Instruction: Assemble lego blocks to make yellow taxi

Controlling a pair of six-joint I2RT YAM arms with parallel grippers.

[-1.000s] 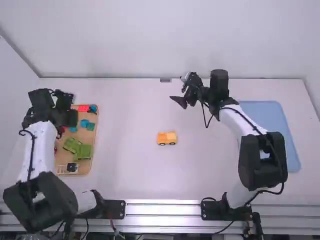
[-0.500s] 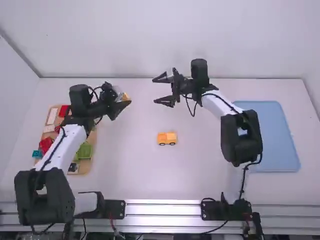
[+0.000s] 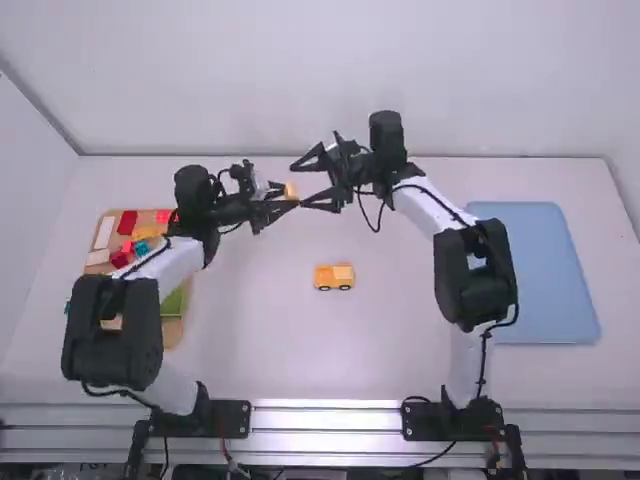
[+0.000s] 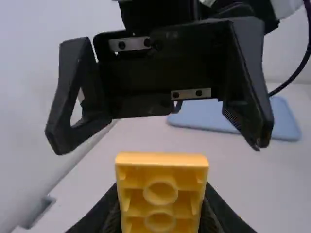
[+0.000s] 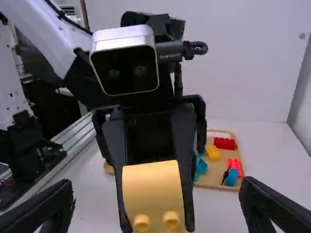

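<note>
My left gripper [image 3: 284, 196] is shut on a yellow block [image 3: 291, 190] above the far middle of the table. In the left wrist view, the left gripper [image 4: 160, 213] holds the yellow block [image 4: 162, 187], its hollow side with round tubes showing. My right gripper [image 3: 312, 181] stands open just right of the block, apart from it. In the right wrist view, the right gripper [image 5: 158, 206] has its fingers spread wide, with the curved yellow block [image 5: 152, 191] between them, farther off. A yellow-orange car body on wheels [image 3: 334, 277] rests upright at mid-table.
A wooden tray [image 3: 174, 334] with several coloured blocks lies at the left, partly under the left arm. A blue tray [image 3: 540, 275] lies at the right. The wall rises behind the table's far edge. Both grippers are close together.
The left arm has swung from over the wooden tray to the right, carrying the yellow block. The right gripper has moved left and closed slightly. The car body has stayed put.
</note>
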